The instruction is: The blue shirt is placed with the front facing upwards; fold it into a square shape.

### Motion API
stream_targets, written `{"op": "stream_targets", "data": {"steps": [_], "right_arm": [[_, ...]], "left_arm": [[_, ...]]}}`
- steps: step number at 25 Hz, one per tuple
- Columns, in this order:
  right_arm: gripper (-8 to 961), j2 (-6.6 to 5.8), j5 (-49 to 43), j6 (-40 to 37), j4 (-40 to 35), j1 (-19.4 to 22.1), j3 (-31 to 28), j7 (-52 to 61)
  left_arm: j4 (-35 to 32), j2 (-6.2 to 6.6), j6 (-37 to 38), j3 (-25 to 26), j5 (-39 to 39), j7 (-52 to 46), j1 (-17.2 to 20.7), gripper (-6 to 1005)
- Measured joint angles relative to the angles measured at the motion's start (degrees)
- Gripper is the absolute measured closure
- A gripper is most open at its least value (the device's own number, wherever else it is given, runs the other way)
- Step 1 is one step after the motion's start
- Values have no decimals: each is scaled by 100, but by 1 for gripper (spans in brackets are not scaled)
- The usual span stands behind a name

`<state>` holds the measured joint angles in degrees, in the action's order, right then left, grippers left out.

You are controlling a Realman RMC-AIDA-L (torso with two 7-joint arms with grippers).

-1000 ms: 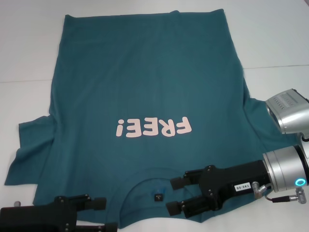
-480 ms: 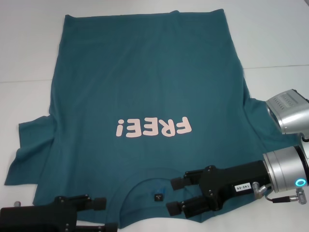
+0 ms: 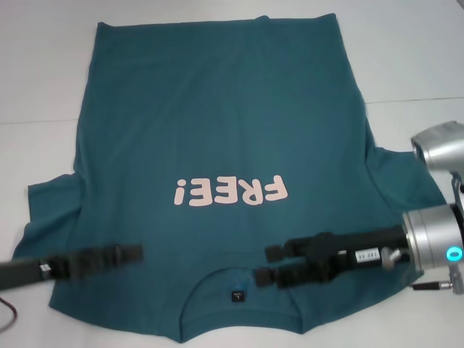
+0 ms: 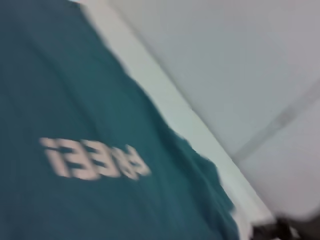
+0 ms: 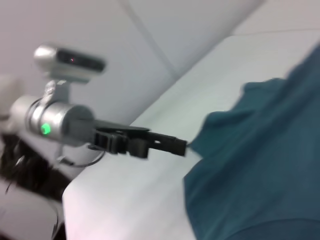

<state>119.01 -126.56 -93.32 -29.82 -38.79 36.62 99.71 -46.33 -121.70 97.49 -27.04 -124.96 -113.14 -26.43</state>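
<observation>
**One shirt, two claws, only the left now turned side-on over the collar end**

We count one large dark teal-blue cotton short-sleeved T-shirt spread flat, front up, on the white bench. It fills the middle of the head view, hem toward the top of the frame, ribbed round collar near the bottom edge. There is one line of pale pink "FREE!" lettering, just below the frame's centre and reading upside down. One small dark neck label sits inside the collar. Two short sleeves spread out, one at lower left, one at right.

We count two black claws. The left claw reaches in from the lower left edge, over the shirt's shoulder area beside the collar; it is blurred, but it is open. The right claw comes in from the right on its silver arm, hovering just above the collar; its two fingers stand a little apart, holding nothing.

Compared with a second ago, both claws have moved up-frame from the bottom edge and rolled, but only the left looks thin and edge-on. The right claw's fingers keep the same gap as before. The shirt lies as it did, with no new fold.
</observation>
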Motion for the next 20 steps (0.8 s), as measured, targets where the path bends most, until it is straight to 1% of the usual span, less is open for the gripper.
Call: {"op": "stream_targets", "data": {"steps": [2, 5, 9, 12, 17, 20], "right_arm": [[55, -29, -1, 90, -103, -36, -17, 631], [55, -46, -1, 121, -360, -78, -20, 1547], [55, -81, 20, 186, -614, -95, -115, 2349], [55, -150, 103, 324, -669, -77, -155, 2603], [55, -294, 148, 499, -706, -50, -210, 2858], [56, -335, 149, 514, -711, -57, -241, 2905]], "left_arm": [[33, 72, -195, 280, 8, -675, -74, 146], [59, 139, -377, 599, 15, -1452, -125, 148], [64, 192, -589, 970, 41, -1928, -134, 150], [147, 206, -791, 1301, 98, -2082, -104, 152], [276, 265, -1382, 1354, 5, -2378, -72, 155], [298, 265, -1759, 1343, -85, -2500, -65, 157]]}}
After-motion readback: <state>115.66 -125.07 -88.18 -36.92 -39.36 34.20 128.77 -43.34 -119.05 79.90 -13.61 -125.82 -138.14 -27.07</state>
